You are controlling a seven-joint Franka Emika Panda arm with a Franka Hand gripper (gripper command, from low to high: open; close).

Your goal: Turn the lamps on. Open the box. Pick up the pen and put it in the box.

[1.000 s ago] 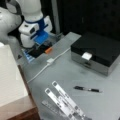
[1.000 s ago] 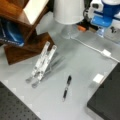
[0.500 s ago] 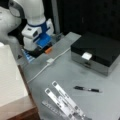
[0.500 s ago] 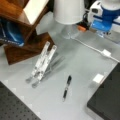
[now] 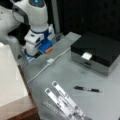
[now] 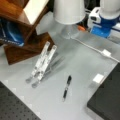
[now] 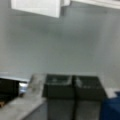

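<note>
Gripper [image 7: 73, 96] sits at wrist view bottom, 2 dark fingers pressed together w/ no gap, holding nothing, low over the grey table [image 7: 62, 50]. In a front view it's at top left [image 5: 33, 46] by the blue base. Judging step 1: lamp switch, so press square on the inline switch [image 5: 50, 60], don't drag the cord. Box [image 5: 96, 53] lid down, front view right. Pen [image 5: 86, 89] flat on table, apart from box. White strips [image 5: 63, 98] nearby.
</note>
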